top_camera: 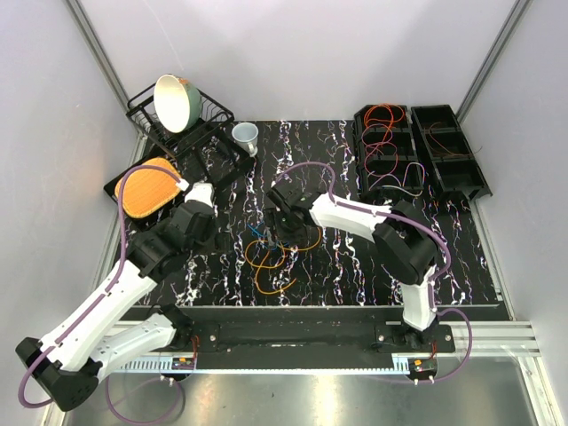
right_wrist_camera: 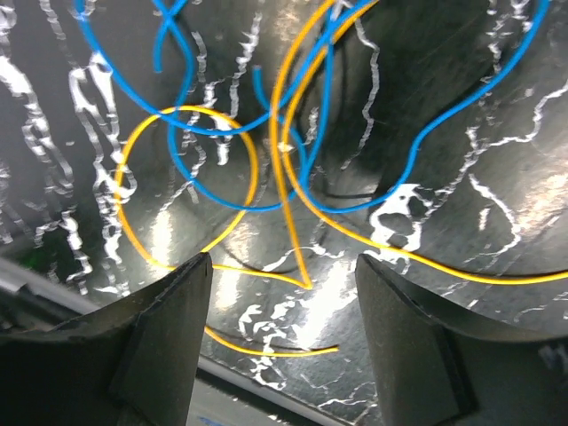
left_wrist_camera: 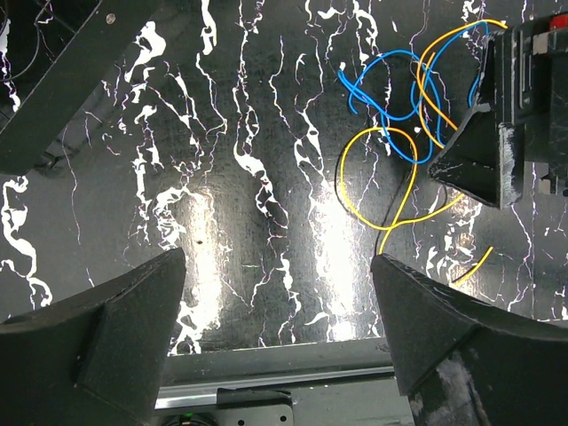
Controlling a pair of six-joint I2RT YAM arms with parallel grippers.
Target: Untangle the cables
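Your right claw [right_wrist_camera: 282, 266] hangs spread over the cables [right_wrist_camera: 282, 169], thin blue and yellow wires in loose crossing loops near the desk's [top_camera: 373, 275] middle, toward its near edge, with your left claw [left_wrist_camera: 277, 266] spread nearby.

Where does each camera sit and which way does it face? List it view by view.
Top external: fixed above and behind the arms, looking down on the table; both arms show whole.
Left wrist: on the left arm, facing down at the table; left gripper open at the bottom edge.
Right wrist: close over the cables, facing down; right gripper open at the bottom.
Shared: all three see the blue and yellow cables.
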